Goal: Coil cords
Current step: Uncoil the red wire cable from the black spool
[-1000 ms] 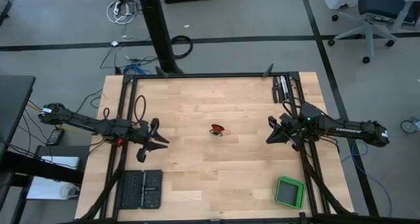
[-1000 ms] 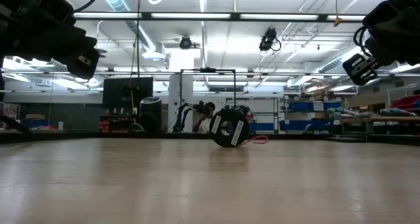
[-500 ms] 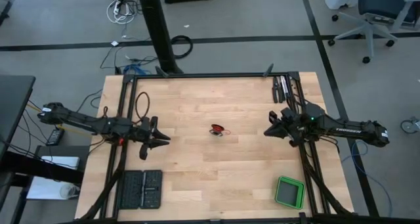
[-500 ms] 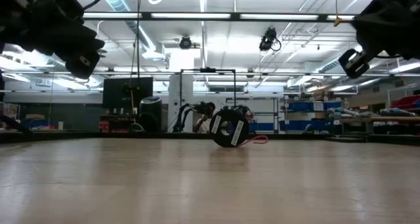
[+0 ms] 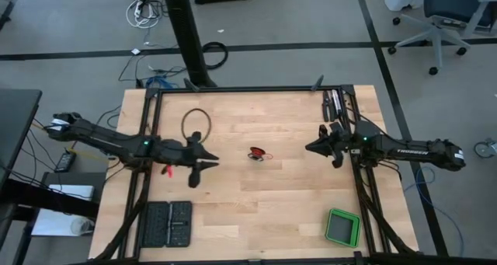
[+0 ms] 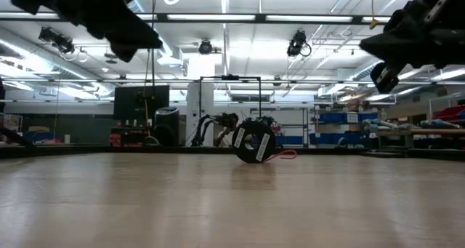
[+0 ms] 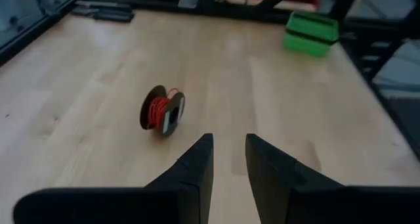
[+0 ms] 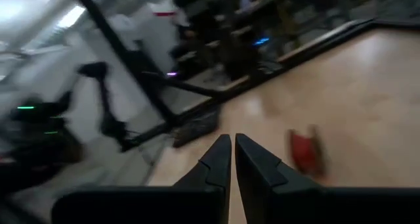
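The red cord is being seen already wound on a spool mid-table; nothing is being held; left gripper narrowly parted, right gripper nearly closed.

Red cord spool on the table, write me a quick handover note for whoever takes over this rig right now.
Left gripper: slightly open, empty, hovering left of the spool.
Right gripper: nearly shut, empty, hovering right of it.
Red cord spool: on edge at mid-table, a short red tail trailing loose on the wood.
Done: most cord is on the spool.
Left: grasp it, wind in the tail.
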Robot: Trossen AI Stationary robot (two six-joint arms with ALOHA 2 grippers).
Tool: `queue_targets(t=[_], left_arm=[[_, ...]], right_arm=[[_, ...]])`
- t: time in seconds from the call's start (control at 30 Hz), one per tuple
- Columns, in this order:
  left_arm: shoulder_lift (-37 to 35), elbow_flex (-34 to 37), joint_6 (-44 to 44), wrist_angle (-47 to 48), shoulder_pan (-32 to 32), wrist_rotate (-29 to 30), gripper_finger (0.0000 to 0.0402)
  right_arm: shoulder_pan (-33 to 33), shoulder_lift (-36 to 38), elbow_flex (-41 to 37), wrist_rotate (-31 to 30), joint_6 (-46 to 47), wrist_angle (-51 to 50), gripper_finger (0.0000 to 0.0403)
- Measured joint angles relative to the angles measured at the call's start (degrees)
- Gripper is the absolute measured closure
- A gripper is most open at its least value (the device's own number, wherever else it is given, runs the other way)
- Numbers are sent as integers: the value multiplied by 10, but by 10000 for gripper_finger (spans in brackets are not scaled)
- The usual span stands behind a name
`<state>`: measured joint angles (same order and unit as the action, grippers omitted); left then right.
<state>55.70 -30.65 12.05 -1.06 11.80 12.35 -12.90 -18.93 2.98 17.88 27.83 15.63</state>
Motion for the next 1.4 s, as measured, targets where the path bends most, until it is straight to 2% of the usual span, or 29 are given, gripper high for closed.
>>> queue_targets(t=[0.2, 0.43, 0.7, 0.83, 0.97, 1.07, 1.23, 1.4], left_arm=[[122, -71, 1, -7, -30, -1, 310], [240, -146, -45, -7, -76, -29, 310], [352, -211, -111, -2, -97, -36, 309], [404, -250, -142, 38, -103, -29, 303], [436, -285, -153, 83, -106, 12, 290], [443, -295, -165, 106, -111, 17, 281], [444, -296, -180, 104, -117, -11, 275], [444, -296, -188, 96, -123, -37, 275]], right_arm=[[-17, -92, 34, -12, -39, 1, 378], [-39, -194, 74, 21, -76, 3, 378], [-15, -279, 83, 12, -84, 25, 378], [10, -317, 83, 5, -101, 59, 378], [41, -349, 83, -46, -119, 79, 378], [54, -370, 83, -70, -130, 93, 378], [58, -406, 83, -73, -131, 134, 378], [58, -448, 83, -49, -134, 173, 378]])
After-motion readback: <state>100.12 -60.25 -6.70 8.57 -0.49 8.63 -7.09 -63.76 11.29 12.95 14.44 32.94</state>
